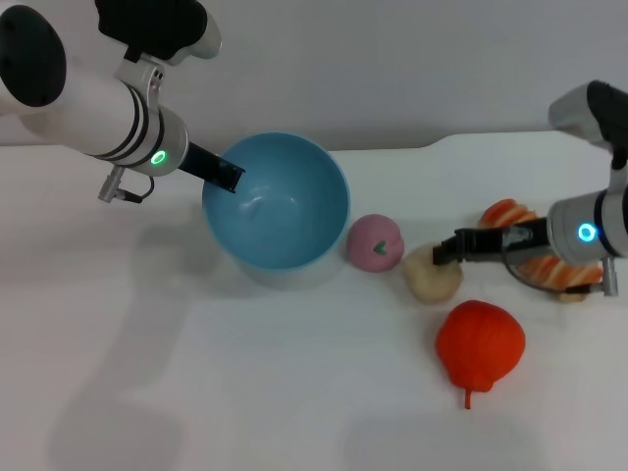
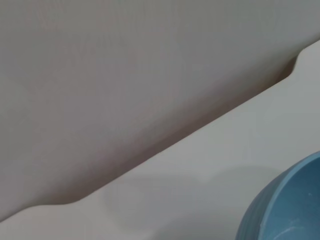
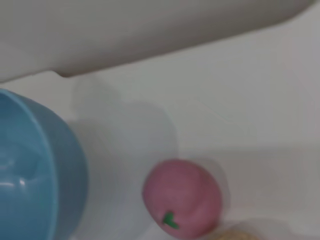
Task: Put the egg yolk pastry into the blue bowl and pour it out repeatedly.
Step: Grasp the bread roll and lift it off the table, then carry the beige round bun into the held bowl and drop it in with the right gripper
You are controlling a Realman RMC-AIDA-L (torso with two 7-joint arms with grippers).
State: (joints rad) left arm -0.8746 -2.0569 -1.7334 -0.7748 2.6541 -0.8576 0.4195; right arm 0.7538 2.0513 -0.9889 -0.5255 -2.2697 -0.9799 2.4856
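The blue bowl (image 1: 280, 211) is tilted with its opening facing up and toward me, and looks empty. My left gripper (image 1: 224, 175) is shut on its left rim. The bowl also shows in the left wrist view (image 2: 285, 205) and in the right wrist view (image 3: 30, 170). The egg yolk pastry (image 1: 432, 276) lies on the table right of the pink ball. A sliver of it shows in the right wrist view (image 3: 240, 234). My right gripper (image 1: 446, 246) reaches in from the right and sits at the pastry's upper right edge.
A pink ball with a green mark (image 1: 375, 242) lies between bowl and pastry, also in the right wrist view (image 3: 182, 197). A red pepper-like toy (image 1: 479, 343) lies in front of the pastry. Ridged orange bread (image 1: 505, 213) lies under the right arm. The white table's back edge (image 1: 471, 139) has a notch.
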